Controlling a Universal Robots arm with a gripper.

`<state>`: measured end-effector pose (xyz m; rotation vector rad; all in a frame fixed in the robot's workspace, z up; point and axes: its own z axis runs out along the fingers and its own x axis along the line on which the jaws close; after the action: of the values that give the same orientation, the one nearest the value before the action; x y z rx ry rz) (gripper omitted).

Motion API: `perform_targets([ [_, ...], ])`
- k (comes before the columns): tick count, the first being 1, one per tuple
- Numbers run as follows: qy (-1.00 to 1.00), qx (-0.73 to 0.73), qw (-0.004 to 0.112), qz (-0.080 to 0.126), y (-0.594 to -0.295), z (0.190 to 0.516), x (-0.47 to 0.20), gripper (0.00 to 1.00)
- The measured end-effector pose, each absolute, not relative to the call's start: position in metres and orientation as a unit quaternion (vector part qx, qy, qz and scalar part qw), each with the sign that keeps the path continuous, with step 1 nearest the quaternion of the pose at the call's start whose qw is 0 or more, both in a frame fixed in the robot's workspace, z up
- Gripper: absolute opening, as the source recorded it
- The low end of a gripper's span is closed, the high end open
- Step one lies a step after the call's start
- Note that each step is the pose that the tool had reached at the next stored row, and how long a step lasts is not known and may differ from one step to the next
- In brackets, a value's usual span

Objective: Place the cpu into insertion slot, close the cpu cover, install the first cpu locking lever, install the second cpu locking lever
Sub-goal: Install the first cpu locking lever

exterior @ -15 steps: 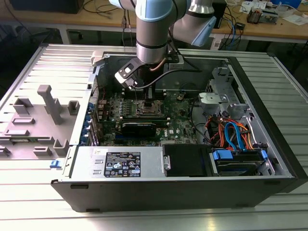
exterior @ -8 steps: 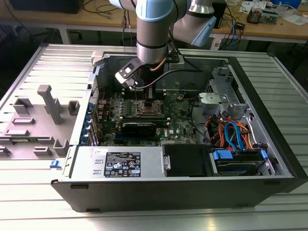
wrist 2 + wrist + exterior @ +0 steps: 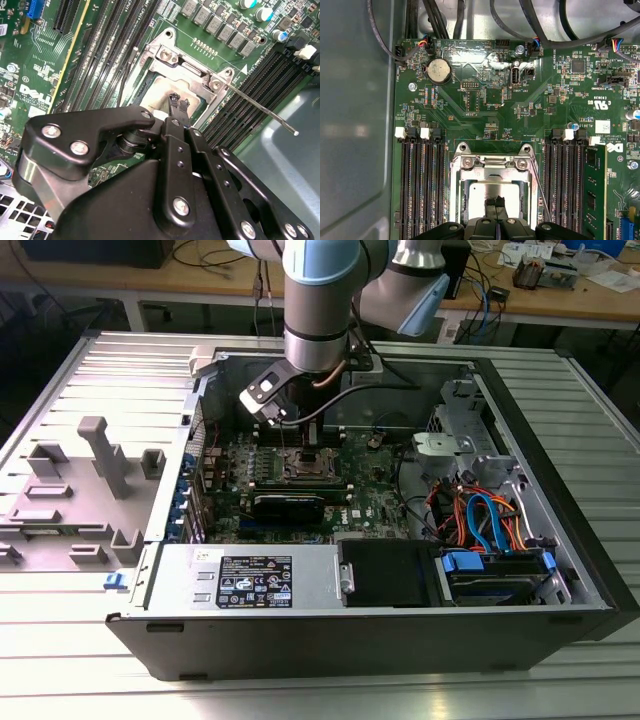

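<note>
In the exterior view, the pale-blue and silver robot arm (image 3: pixel 320 300) comes down from 12 o'clock into the open dark-grey computer case (image 3: pixel 560 570). Its black gripper (image 3: pixel 287 428) hangs just above the green motherboard (image 3: pixel 375 490). The small square insertion slot (image 3: pixel 305 465) lies just at the gripper's 5 o'clock. A grey plastic fixture (image 3: pixel 95 475) stands on the ribbed metal table (image 3: pixel 600 670) at 9 o'clock, right beside the case.

In the second wrist view, the black fingertips (image 3: pixel 173 100) are drawn together with barely a gap and nothing between them. They sit over the flat silver-grey cpu (image 3: pixel 156 102), which rests in the slot; whether they touch it I cannot tell. The silvery square cpu cover (image 3: pixel 182 62) lies down around the chip. A thin metal lever rod (image 3: pixel 260 107) juts out across the long black memory slots (image 3: pixel 245 92).

In the first wrist view, the closed fingertips (image 3: pixel 491 204) are over the cpu (image 3: pixel 479 196), framed by the cover (image 3: pixel 492 172). A round silver coin battery (image 3: pixel 439 70) sits well apart.
</note>
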<state>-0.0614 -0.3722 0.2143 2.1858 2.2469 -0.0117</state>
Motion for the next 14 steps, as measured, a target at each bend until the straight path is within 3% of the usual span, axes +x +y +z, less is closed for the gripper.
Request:
perform_targets([
  [14, 0.734, 0.679, 0.003, -0.004, -0.372, 0.231, -0.062, 0.11],
])
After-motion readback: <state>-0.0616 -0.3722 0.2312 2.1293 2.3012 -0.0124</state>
